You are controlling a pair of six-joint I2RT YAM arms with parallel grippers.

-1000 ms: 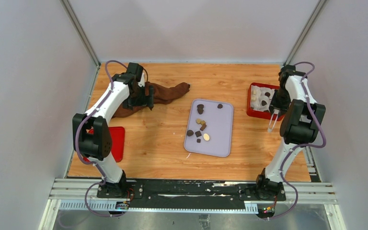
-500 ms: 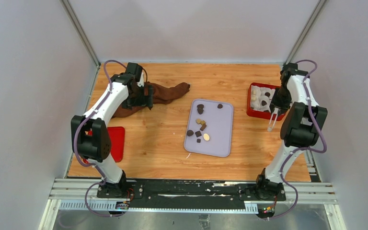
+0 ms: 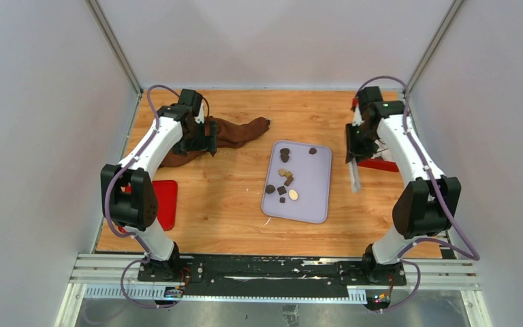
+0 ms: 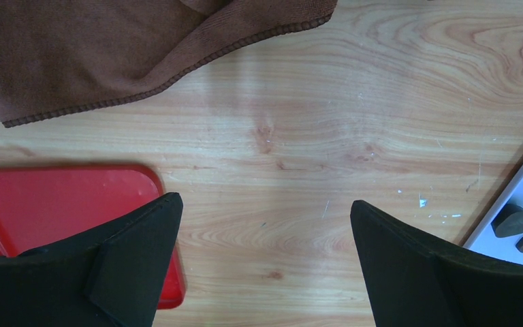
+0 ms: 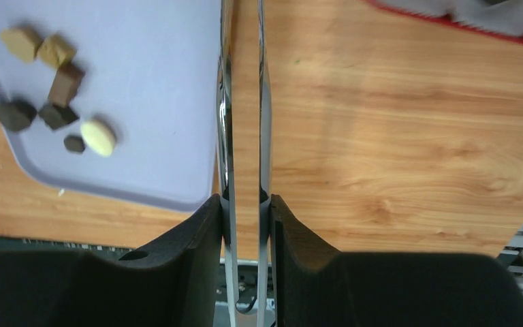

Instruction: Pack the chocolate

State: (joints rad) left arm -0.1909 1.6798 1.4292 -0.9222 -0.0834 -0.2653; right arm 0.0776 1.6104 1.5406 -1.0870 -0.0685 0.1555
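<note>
Far from the bases, the left tool [image 4: 265, 272] hangs with its fingers spread wide and nothing between them. It sits above bare counter [image 4: 354, 122] beside the flat red lid [image 4: 61, 197]. It has no part in this step and is best kept out of the way.

Across from it, the right tool [image 5: 245, 204] is clamped on a pair of long metal tweezers [image 5: 226, 102]. Their blades lie almost together with nothing seen between them, and they run along the right edge of the lavender tray [image 5: 156, 82].

The chocolate [image 5: 65, 83] lies loose on that tray. A near cluster holds tan, brown and dark pieces plus a cream round piece [image 5: 98, 137], and a few dark ones [image 3: 284, 154] sit at the far end.

The step in hand looks like reaching in for the next piece. To do it well, the squeeze should ease so the blades open wider than the piece. They should then come down astride one that stands apart, and the cream round piece looks the easiest. They should close gently, since small smooth pieces may squirt out.

Beyond, the red box [image 3: 381, 164] is mostly hidden behind the right arm. The brown cloth [image 3: 235, 133] lies at the far left.
</note>
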